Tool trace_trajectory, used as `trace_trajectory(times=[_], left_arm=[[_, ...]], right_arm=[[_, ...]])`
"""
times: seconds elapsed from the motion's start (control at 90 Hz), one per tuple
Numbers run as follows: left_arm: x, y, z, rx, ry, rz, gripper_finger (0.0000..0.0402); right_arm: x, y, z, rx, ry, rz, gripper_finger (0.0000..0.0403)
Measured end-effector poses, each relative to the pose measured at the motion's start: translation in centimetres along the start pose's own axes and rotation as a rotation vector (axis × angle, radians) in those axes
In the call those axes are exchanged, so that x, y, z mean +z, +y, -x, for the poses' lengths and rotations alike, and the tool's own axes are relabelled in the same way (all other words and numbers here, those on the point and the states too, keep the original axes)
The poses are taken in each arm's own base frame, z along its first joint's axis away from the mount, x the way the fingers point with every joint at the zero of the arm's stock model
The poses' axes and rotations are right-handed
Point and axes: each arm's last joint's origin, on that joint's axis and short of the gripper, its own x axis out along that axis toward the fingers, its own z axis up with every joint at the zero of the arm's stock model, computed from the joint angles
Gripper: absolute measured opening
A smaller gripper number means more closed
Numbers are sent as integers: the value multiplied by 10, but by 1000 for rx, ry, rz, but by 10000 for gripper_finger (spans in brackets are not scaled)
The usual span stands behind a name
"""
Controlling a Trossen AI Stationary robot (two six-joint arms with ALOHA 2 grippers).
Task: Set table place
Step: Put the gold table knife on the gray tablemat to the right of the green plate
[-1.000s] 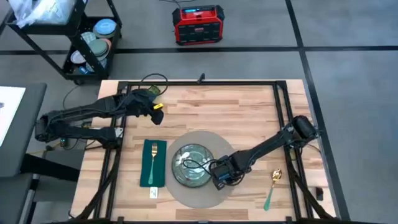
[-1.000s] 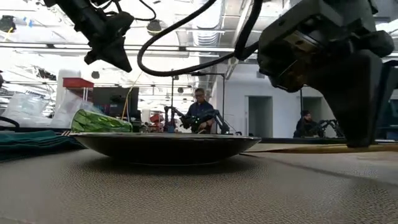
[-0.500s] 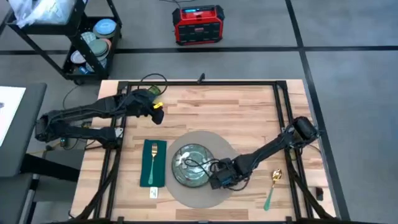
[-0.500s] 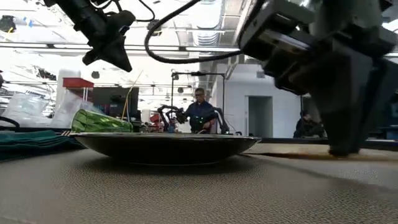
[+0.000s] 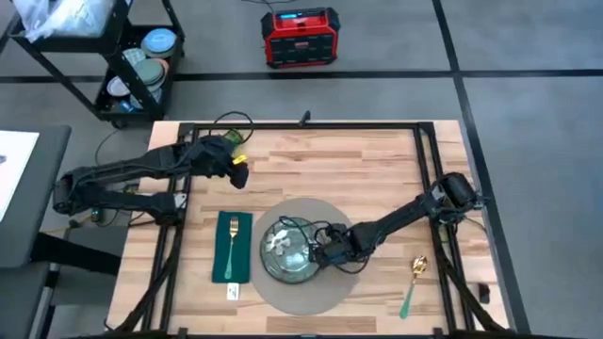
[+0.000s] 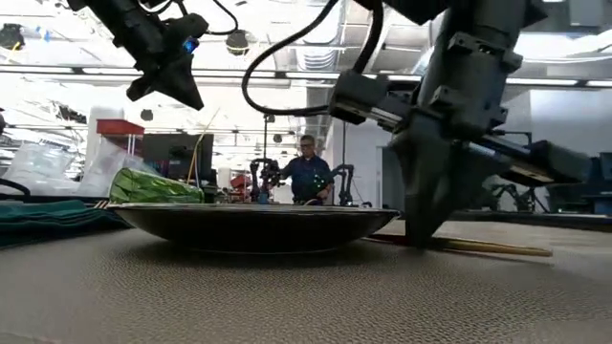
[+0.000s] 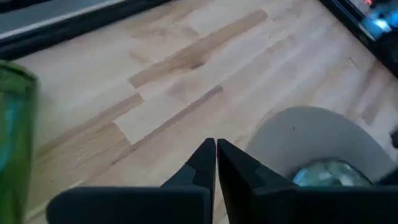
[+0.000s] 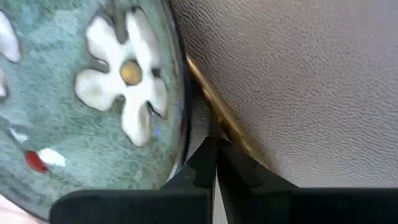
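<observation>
The grey round placemat [image 5: 311, 290] lies on the wooden table [image 5: 358, 169] with the floral plate [image 5: 287, 250] resting flat on it. A thin gold utensil [image 8: 202, 81] lies flat on the mat along the plate's right rim. My right gripper [image 8: 215, 146] is shut, its tips down at that utensil beside the plate [image 8: 74, 124]. My left gripper [image 5: 236, 176] hangs shut above the table's far left part, touching nothing. My right gripper's shut fingertips [image 6: 421, 239] come down on the gold utensil's bar [image 8: 239, 140] from above, slanting in from the table's right. They lie across the bar, not around it. The utensil [image 6: 497, 249] lies flat on the placemat, close to the plate's rim.
A dark green napkin [image 5: 226, 271] with a gold fork [image 5: 233, 235] lies left of the placemat. A gold spoon with a teal handle [image 5: 415, 281] lies near the table's right edge. Black frame rails run along the table's sides. The far half of the table is bare wood but for a green glass at the far left.
My right gripper has moved from the placemat's near right part toward the table's left and far edge, up to the plate's right rim, staying low and shut. The gold utensil has shifted on the mat with it and now lies closer to the plate.
</observation>
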Motion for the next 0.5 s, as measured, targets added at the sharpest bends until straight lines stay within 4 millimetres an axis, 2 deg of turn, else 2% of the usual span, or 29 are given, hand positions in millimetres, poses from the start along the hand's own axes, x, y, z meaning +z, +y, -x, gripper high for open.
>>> trace_trajectory(times=[0.178, 0.267, 0.5], left_arm=[[-1, -1, 0, -33, 18, -56, 0], [-1, -1, 0, -39, 22, -85, 0], [-1, -2, 0, -65, 34, -131, 0]], right_arm=[[5, -1, 3, -22, -103, -10, 0], [0, 3, 10, -20, -168, 30, 0], [-15, 6, 32, -124, -172, 164, 0]])
